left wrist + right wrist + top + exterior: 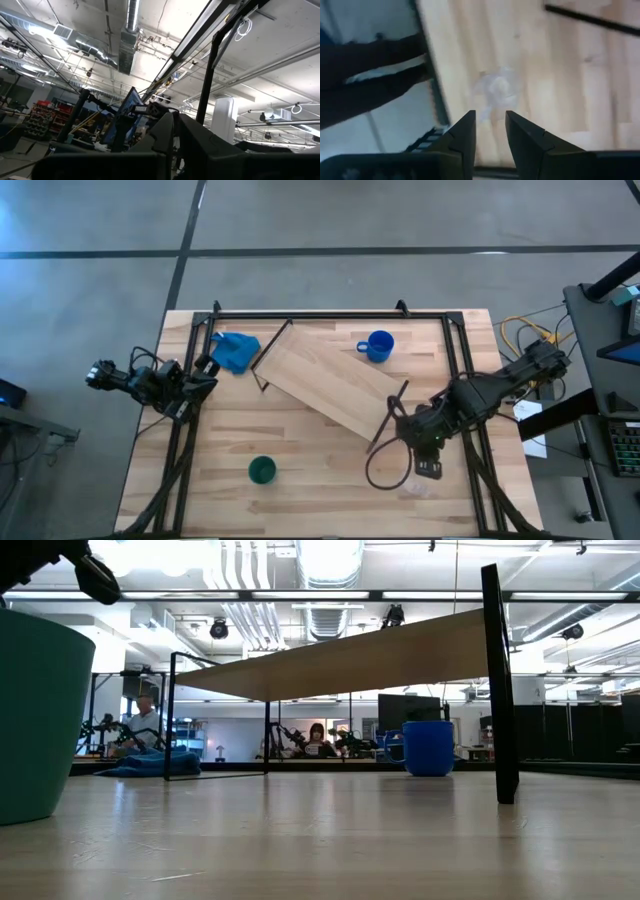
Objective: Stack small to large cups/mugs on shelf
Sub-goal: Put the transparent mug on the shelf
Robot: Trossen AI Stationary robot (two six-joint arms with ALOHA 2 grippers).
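The shelf (330, 385), a light-wood plank on thin dark rod frames, stands slantwise in the middle of the table. The low view shows the shelf from below (350, 660). The blue mug (379, 346) stands on the table behind it. The dark green cup (262, 470) stands upright near the front edge and looms at the left of the low view (40, 720). The tiny clear glass cup (495, 90) sits on the table at the front right. My right gripper (490, 117) hovers over it, open and empty. My left gripper (205, 367) waits at the table's left edge.
A blue cloth (235, 352) lies at the far left by the shelf's end. A dark cable loop (388, 465) lies beside my right gripper. Dark frame rails (330, 315) run along the table's far, left and right sides. People sit in the room beyond the table.
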